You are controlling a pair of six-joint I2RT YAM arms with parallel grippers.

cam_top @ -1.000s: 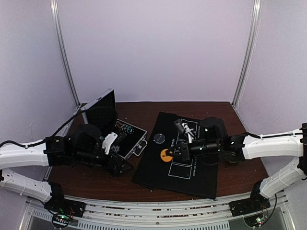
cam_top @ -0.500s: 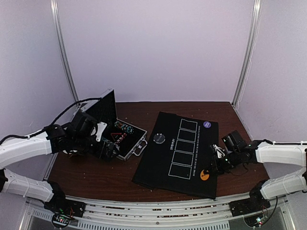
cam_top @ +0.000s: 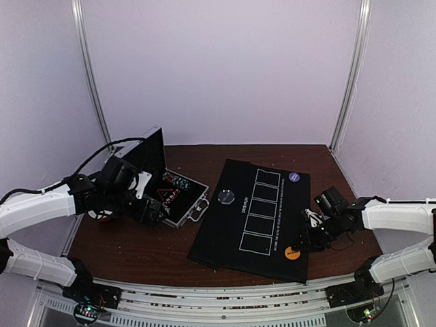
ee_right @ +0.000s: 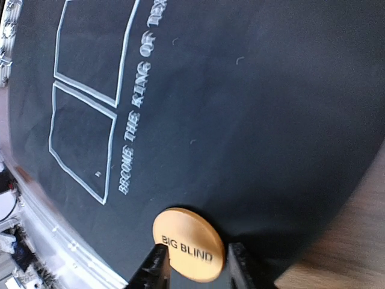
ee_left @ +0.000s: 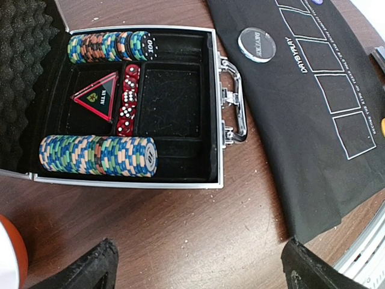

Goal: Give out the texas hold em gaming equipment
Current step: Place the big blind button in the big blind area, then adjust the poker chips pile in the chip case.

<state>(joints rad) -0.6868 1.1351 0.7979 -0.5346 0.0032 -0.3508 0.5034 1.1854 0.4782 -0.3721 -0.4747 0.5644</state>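
Note:
An orange "BIG BLIND" button disc (ee_right: 188, 244) lies flat on the black mat (ee_right: 240, 108) near its front right corner (cam_top: 293, 253). My right gripper (ee_right: 195, 271) straddles the disc, open a little, with a gap at the right finger. A purple disc (cam_top: 294, 177) sits on the mat's far right corner, and a dark dealer disc (ee_left: 257, 46) on its left side. Two rows of striped poker chips (ee_left: 99, 155) (ee_left: 111, 46) lie in the open silver case (ee_left: 218, 120). My left gripper (ee_left: 201, 271) hangs wide open over bare table in front of the case.
The case also holds red dice (ee_left: 127, 99) and a red triangular plaque (ee_left: 96, 97); its foam-lined lid (cam_top: 146, 153) stands upright. A red-and-white bowl (ee_left: 9, 253) sits by my left gripper. The table's front rail (cam_top: 225, 296) runs close to the orange disc.
My right arm carried the orange disc from the mat's middle to its front right corner, set it down, and its jaws parted. My left arm drew back left toward the case.

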